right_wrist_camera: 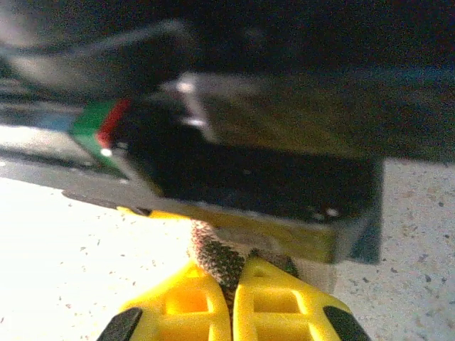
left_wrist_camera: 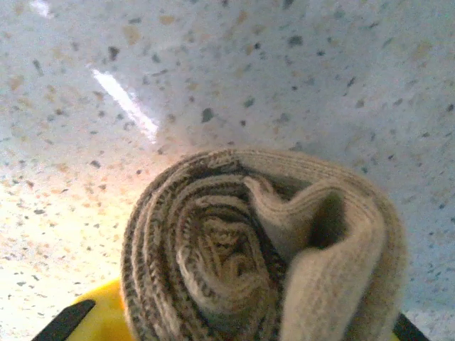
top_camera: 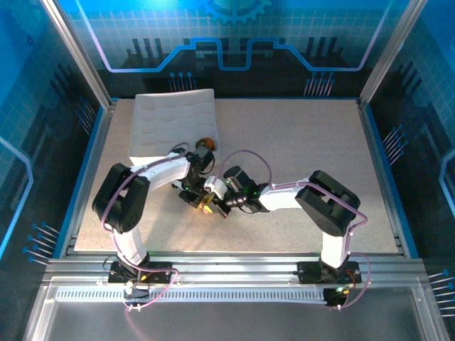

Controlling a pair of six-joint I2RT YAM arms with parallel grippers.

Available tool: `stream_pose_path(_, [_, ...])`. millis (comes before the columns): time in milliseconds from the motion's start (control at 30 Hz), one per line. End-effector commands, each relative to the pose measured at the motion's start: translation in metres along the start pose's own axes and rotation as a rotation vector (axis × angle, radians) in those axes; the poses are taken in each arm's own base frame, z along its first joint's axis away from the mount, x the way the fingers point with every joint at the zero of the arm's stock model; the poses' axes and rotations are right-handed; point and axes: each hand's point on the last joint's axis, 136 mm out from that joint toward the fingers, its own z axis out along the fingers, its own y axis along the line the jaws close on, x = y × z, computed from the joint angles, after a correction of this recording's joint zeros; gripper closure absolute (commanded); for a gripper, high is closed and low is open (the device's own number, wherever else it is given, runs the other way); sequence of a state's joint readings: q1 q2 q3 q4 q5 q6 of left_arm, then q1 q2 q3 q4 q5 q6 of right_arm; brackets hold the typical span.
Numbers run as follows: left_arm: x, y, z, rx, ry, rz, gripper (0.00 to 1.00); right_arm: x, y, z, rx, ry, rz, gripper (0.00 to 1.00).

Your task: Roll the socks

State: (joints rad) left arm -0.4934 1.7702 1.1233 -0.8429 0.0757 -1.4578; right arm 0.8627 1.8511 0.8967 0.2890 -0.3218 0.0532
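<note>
Sock [left_wrist_camera: 263, 249] — beige-brown knit, wound into a tight spiral roll.

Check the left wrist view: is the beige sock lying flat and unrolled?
No, the beige sock is wound into a spiral roll, with the speckled table behind it.

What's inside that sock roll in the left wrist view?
The sock roll shows beige-brown knit layers spiralling to a tight core, with a folded flap at right. Whether a second sock is wrapped deeper in is covered.
</note>
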Motion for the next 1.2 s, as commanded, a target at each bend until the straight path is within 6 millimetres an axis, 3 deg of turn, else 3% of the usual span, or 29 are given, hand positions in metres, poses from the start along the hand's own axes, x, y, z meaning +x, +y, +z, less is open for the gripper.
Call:
stream_pose_path(0, [0.025,0.008,-0.035,0.072,0.082,0.006,0.93,0.051,-0.015,-0.017,0.131,0.173,0.093,0.79])
stream_pose_path(67, [0.025,0.008,-0.053,0.129,0.104,-0.007,0.97,0.015,-0.018,-0.043,0.211,0.051,0.073,0.57])
stream_pose_path(167, [0.023,0.009,-0.076,0.21,0.143,-0.04,1.0,-0.025,-0.021,-0.081,0.301,-0.125,0.075,0.42])
stream_pose_path(300, [0.019,0.009,-0.094,0.283,0.222,-0.089,1.0,-0.042,-0.02,-0.106,0.259,-0.269,0.248,0.31])
stream_pose_path(467, [0.012,0.001,-0.111,0.361,0.271,-0.124,1.0,-0.052,0.007,-0.103,0.096,-0.301,0.309,0.21])
stream_pose_path(600, [0.01,-0.006,-0.117,0.384,0.285,-0.133,1.0,-0.063,0.022,-0.093,0.031,-0.297,0.261,0.21])
stream_pose_path(867, [0.011,-0.016,-0.119,0.407,0.311,-0.14,1.0,-0.098,0.023,-0.071,-0.058,-0.323,0.286,0.2])
stream_pose_path(967, [0.011,-0.017,-0.119,0.41,0.314,-0.14,1.0,-0.099,0.025,-0.064,-0.086,-0.324,0.32,0.21])
stream_pose_path(1167, [0.012,-0.02,-0.121,0.425,0.32,-0.14,1.0,-0.116,0.023,-0.057,-0.123,-0.345,0.339,0.34])
